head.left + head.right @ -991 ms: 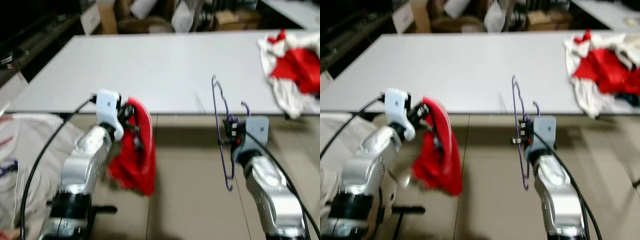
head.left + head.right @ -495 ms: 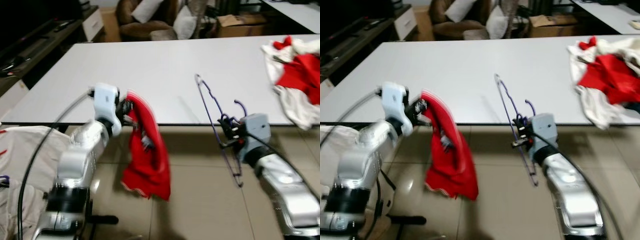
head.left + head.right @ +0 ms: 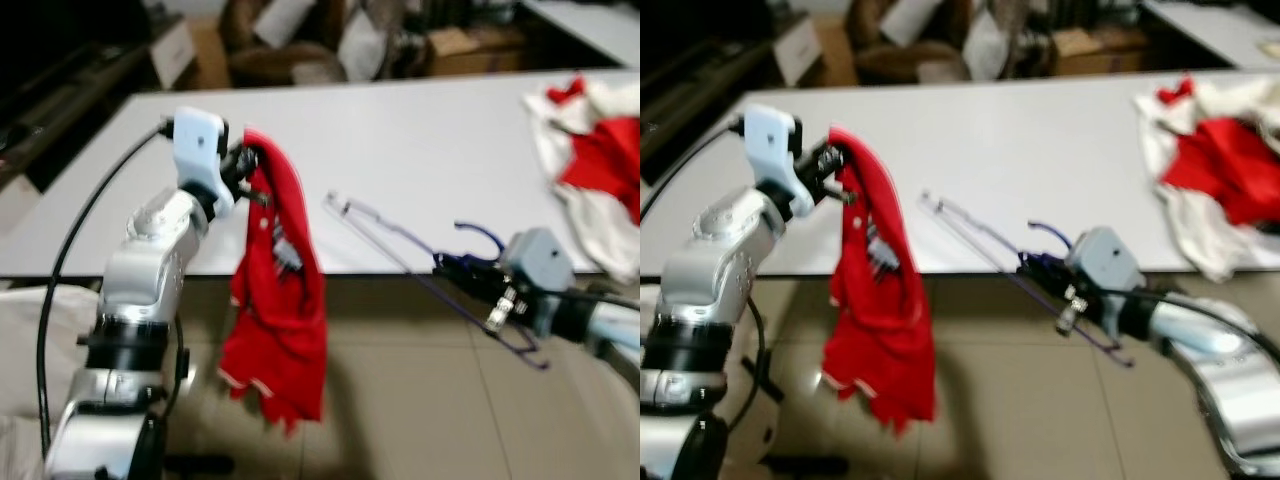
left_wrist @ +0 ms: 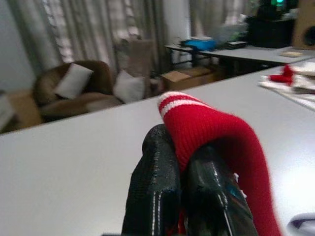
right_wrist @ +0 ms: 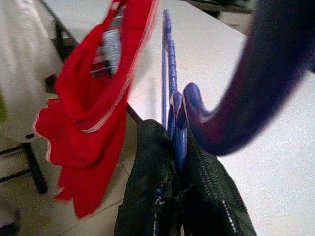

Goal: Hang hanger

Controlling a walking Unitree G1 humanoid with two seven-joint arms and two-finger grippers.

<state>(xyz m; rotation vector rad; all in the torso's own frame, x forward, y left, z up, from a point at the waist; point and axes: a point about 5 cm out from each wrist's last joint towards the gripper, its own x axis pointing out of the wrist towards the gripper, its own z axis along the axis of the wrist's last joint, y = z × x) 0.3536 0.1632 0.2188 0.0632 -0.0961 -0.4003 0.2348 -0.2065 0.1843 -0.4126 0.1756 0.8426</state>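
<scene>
Shirt in one claw, hanger in the other

My left claw (image 3: 243, 172) pinches the red polo shirt (image 3: 280, 300); right claw (image 3: 462, 275) grips the purple hanger (image 3: 400, 240) over the worktop (image 3: 400, 130) edge.

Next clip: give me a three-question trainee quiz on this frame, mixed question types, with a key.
1. True or false: the left gripper is shut on the red shirt.
2. What does the right gripper hold? A) purple hanger B) a white towel C) a cardboard box
3. Fill in: the clothes pile lies on the white ____.

Key: 1 true; 2 A; 3 table.
</scene>
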